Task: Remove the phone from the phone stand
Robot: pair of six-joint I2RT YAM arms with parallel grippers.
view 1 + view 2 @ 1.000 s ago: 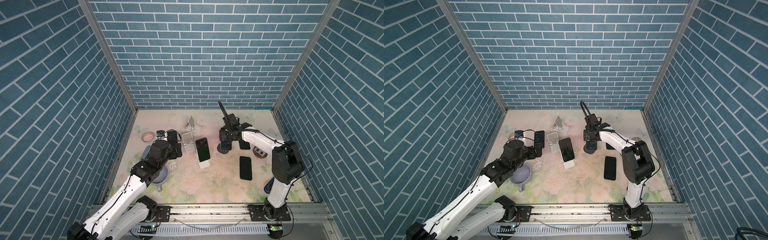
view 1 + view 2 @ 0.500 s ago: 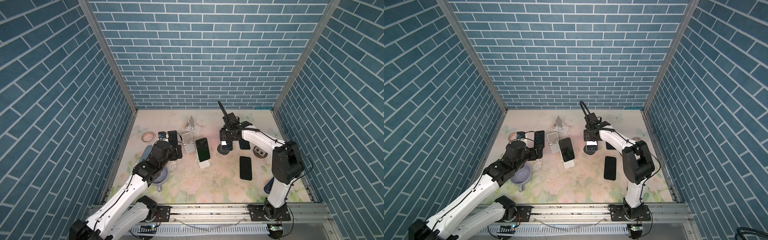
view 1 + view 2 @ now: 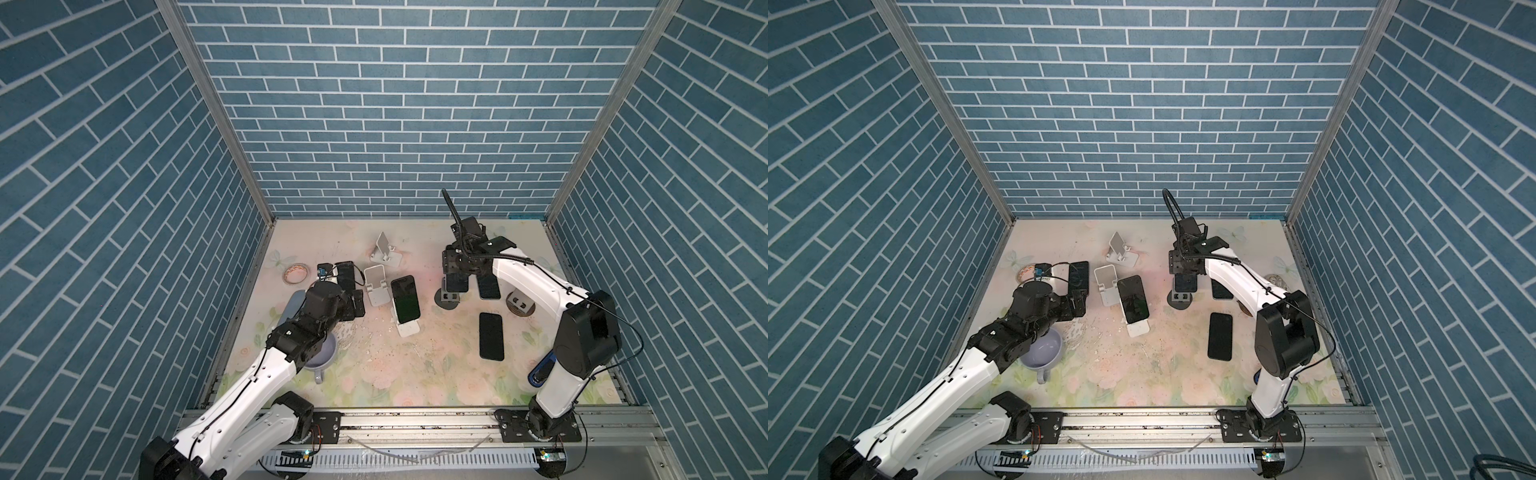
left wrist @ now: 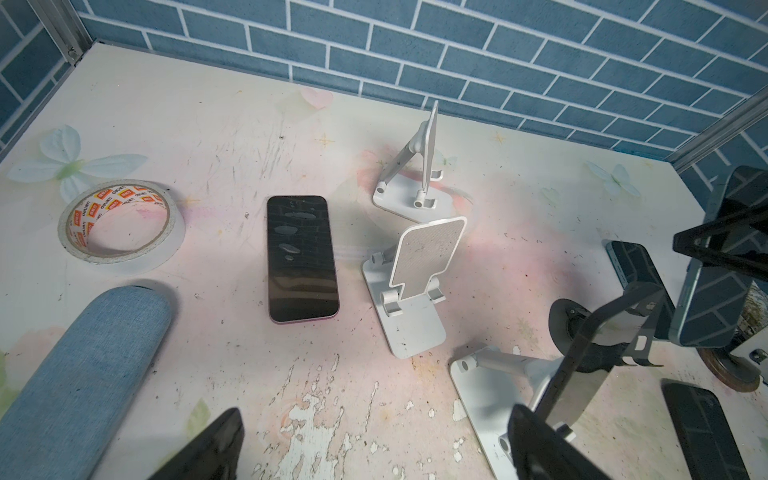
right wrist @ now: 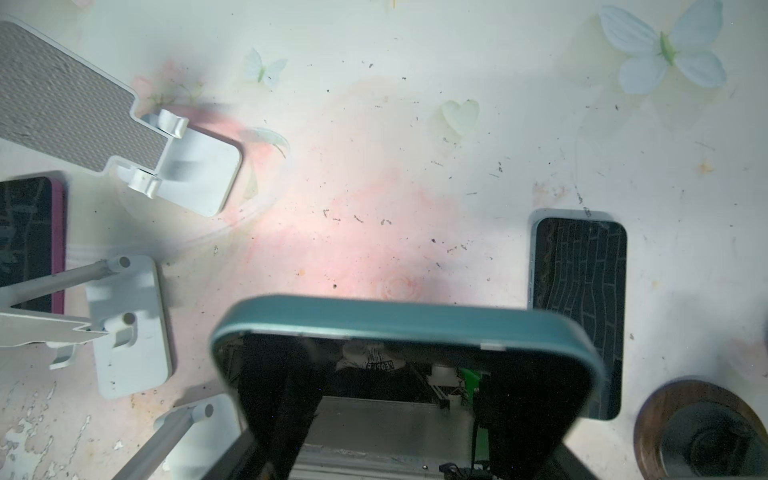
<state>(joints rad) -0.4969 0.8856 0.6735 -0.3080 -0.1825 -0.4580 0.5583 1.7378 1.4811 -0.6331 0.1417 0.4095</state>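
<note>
A teal-edged phone point(image 3: 457, 286) point(image 3: 1185, 283) point(image 5: 407, 322) hangs upright in my right gripper point(image 3: 457, 276) point(image 5: 403, 436), which is shut on it. It is just above the black round-based phone stand point(image 3: 446, 297) point(image 3: 1179, 299). In the left wrist view the phone point(image 4: 702, 299) shows beside the stand's round base point(image 4: 565, 320); whether it still touches the holder I cannot tell. My left gripper point(image 3: 357, 299) point(image 3: 1077, 301) point(image 4: 374, 449) is open and empty, held above the mat left of the middle. Another phone point(image 3: 405, 297) leans on a white stand point(image 3: 408, 329).
Two empty white stands point(image 3: 384, 253) point(image 3: 376, 289) stand at the back middle. Phones lie flat on the mat point(image 3: 345, 274) point(image 3: 491, 336) point(image 3: 488, 286). A tape roll point(image 4: 120, 226), a blue case point(image 4: 83, 374), a mug point(image 3: 318, 357) and a brown round-based phone stand are nearby.
The right gripper has shifted slightly over the black stand with the phone in it. The left arm has hardly moved, gripper still open.
</note>
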